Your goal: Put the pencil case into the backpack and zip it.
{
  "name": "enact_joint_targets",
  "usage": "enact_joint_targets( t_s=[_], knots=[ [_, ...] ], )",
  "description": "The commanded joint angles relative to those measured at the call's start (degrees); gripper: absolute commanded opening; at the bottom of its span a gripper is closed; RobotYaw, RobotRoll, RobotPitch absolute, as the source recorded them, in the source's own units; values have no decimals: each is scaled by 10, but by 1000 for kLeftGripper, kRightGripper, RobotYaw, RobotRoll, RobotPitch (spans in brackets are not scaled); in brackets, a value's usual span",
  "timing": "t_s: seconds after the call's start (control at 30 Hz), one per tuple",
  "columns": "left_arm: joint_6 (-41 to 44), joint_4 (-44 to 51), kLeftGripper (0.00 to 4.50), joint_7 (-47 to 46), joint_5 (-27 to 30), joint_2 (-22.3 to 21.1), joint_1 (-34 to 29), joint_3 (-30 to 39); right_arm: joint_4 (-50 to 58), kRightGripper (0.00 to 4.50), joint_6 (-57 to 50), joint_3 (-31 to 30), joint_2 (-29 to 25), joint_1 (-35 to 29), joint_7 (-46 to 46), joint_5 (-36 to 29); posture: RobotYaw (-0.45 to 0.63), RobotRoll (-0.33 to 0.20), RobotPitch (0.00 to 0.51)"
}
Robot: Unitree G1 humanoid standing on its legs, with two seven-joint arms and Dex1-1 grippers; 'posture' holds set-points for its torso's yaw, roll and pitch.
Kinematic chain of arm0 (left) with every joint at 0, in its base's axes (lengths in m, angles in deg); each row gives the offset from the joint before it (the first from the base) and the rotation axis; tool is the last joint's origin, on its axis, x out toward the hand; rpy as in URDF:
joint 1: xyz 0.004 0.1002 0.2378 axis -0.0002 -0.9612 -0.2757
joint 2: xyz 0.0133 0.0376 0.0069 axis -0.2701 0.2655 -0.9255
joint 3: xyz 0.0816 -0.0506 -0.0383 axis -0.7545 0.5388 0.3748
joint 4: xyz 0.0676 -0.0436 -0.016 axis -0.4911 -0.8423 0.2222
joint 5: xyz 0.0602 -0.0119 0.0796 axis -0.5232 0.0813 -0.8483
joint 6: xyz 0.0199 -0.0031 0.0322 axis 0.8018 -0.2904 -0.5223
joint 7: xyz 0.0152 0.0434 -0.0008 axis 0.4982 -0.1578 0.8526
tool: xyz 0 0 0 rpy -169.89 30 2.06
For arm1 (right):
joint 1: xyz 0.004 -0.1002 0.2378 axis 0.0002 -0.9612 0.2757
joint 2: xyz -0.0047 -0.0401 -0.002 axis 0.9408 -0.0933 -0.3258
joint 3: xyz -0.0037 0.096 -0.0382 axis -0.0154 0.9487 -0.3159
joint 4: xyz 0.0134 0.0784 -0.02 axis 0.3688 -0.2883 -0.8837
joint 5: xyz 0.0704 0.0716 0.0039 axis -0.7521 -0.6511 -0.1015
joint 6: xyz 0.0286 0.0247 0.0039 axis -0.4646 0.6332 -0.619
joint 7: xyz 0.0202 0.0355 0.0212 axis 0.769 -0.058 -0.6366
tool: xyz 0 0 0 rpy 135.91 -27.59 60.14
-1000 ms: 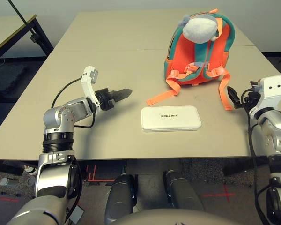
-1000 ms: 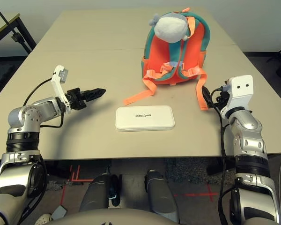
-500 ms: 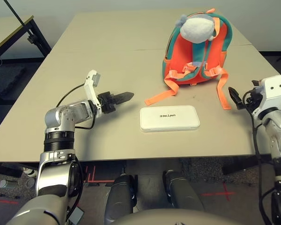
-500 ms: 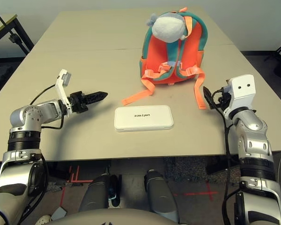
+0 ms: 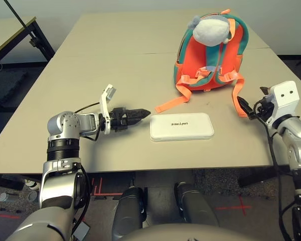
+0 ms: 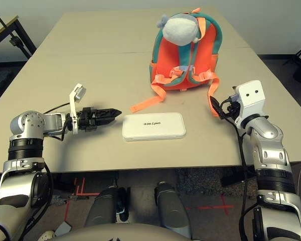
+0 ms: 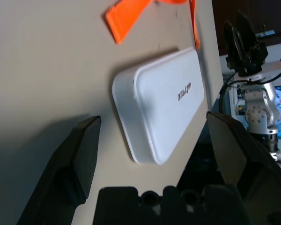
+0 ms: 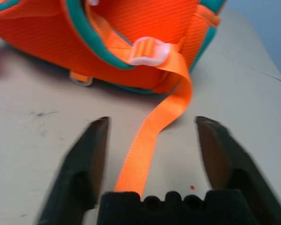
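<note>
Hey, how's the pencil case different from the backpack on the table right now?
The pencil case is plain white, while the backpack is orange with teal trim. The pencil case is a flat rounded rectangle; the backpack is bulkier, with loose straps and a grey-white plush toy on it. The pencil case sits near the table's front edge, the backpack farther back. Both rest on the table, and neither is gripped.
</note>
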Motion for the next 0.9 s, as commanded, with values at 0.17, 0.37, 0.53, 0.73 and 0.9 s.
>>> enact_joint_targets(
  t_s=[0.17, 0.37, 0.53, 0.73, 0.9],
  knots=[
    [20, -33, 4500, -16, -12, 14, -1, 11, 35, 696, -8, -21, -19, -30, 39, 8, -283, 0, 88],
    [18, -49, 4500, -28, -17, 39, 12, 15, 76, 17, -34, -68, -53, -64, 114, 10, -291, 0, 87],
    [16, -47, 4500, -30, -21, 50, 8, 8, 103, 17, -57, -89, -55, -82, 140, 6, -294, 0, 88],
    [23, -47, 4500, -33, -21, 52, 6, 9, 134, 17, -86, -121, -51, -97, 164, 6, -292, 0, 92],
    [30, -40, 4500, -35, -20, 53, 2, 10, 156, 17, -105, -146, -46, -103, 176, 6, -284, 0, 97]
  ],
)
